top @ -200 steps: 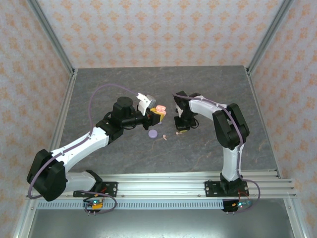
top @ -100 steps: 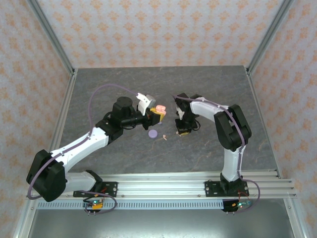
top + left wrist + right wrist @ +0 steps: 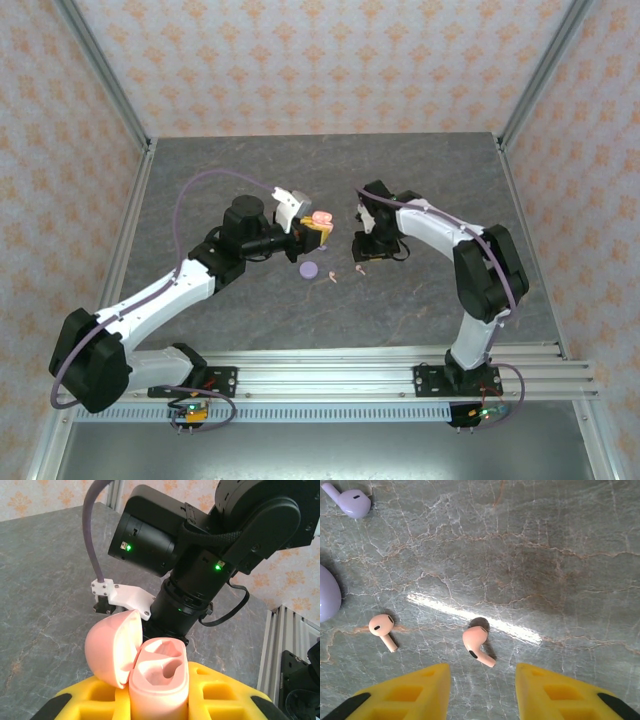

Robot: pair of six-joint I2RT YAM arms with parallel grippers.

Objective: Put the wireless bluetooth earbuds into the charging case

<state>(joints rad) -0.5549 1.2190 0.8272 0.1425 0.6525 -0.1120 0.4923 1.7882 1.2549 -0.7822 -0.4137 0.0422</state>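
My left gripper (image 3: 159, 702) is shut on the pink charging case (image 3: 159, 677), holding it upright with its lid (image 3: 111, 647) swung open to the left and both sockets empty. From above, the case (image 3: 321, 218) hangs over the table's middle. My right gripper (image 3: 481, 675) is open and points down at the table. One pale pink earbud (image 3: 476, 642) lies just ahead of the gap between its yellow fingers (image 3: 415, 690). A second pink earbud (image 3: 381, 626) lies to the left, and a lilac earbud (image 3: 351, 501) lies far left. From above, the right gripper (image 3: 362, 252) hovers over a pink earbud (image 3: 358, 268).
A lilac case (image 3: 325, 600) rests on the grey marbled table (image 3: 420, 180) beside the earbuds and appears from above as a lilac disc (image 3: 309, 269). The right arm's black wrist (image 3: 200, 555) is close in front of the held case. Aluminium rails (image 3: 330, 370) run along the near edge.
The right arm's elbow has swung out to the right and its gripper has drawn slightly back from the pink earbud. The left gripper has kept its hold on the case with little movement.
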